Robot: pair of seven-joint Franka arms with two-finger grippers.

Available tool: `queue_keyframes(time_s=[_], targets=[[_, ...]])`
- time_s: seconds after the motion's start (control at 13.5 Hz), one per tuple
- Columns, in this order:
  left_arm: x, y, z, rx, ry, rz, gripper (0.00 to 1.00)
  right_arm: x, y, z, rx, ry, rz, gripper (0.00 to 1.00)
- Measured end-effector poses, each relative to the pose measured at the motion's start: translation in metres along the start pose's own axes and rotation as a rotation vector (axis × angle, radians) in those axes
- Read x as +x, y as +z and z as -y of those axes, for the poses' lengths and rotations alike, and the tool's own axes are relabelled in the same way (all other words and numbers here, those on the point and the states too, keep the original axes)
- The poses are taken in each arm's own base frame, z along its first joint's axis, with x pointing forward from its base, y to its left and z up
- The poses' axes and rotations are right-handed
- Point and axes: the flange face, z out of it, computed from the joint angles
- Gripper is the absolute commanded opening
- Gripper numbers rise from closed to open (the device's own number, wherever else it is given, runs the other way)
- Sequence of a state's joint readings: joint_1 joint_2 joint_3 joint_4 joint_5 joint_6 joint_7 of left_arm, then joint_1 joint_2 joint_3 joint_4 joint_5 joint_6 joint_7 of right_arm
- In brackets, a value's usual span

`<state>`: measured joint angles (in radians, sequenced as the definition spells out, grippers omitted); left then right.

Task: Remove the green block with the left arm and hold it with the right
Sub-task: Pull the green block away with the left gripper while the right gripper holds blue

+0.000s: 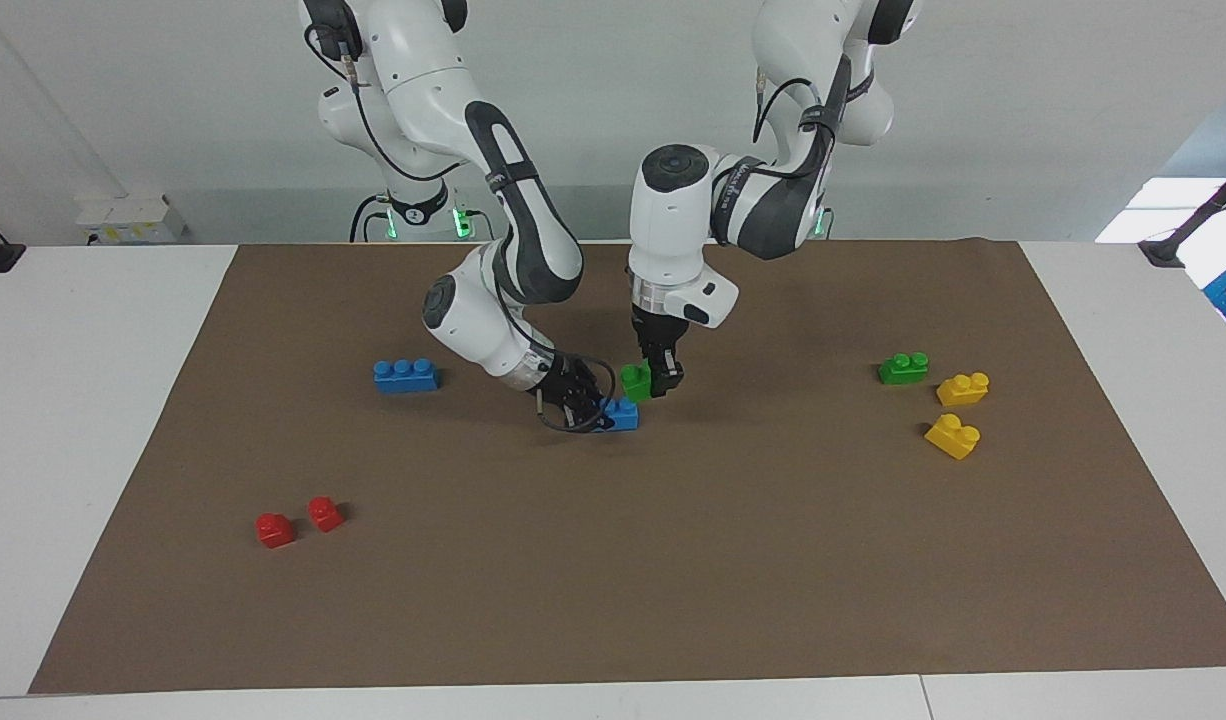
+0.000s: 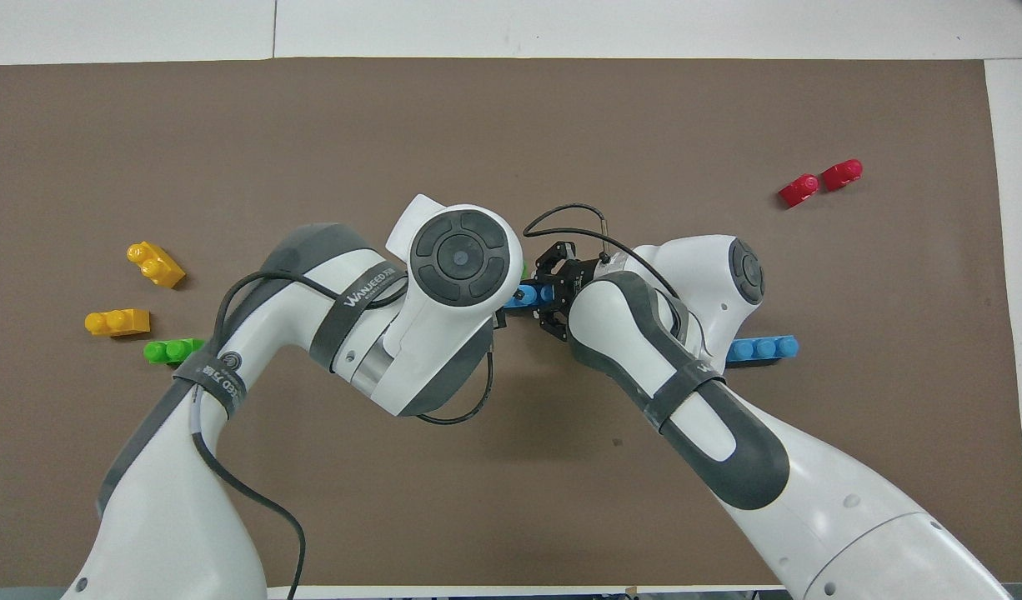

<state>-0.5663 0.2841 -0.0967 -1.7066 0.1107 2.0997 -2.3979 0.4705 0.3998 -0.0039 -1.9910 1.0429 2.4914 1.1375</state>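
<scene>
Two green blocks [image 1: 635, 381] [image 1: 903, 368], two blue [image 1: 405, 375] [image 1: 620, 414], two yellow [image 1: 962, 388] [image 1: 952, 436], two red [image 1: 274, 530] [image 1: 324, 513].

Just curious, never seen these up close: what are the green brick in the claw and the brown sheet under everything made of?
The green brick looks like glossy moulded plastic, with bright even colour. The brown sheet looks like matte paper or thin card, flat and without shine; hard to be sure.

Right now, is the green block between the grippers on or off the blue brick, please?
Off: the left gripper holds the green block clear above the blue brick.
</scene>
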Motion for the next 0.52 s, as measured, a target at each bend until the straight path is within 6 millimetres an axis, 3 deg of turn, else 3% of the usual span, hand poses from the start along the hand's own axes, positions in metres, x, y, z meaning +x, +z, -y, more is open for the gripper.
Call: queue_keyframes(time_s=[0.3, 0.52], targets=[[0.051, -0.011, -0.033, 0.041, 0.046, -0.017, 0.0, 0.004, -0.004, 0.002, -0.012, -0.006, -0.002, 0.0], [0.102, -0.004, -0.063, 0.064, 0.113, -0.036, 0.0, 0.031, -0.039, 0.021, -0.089, -0.047, -0.013, 0.0]])
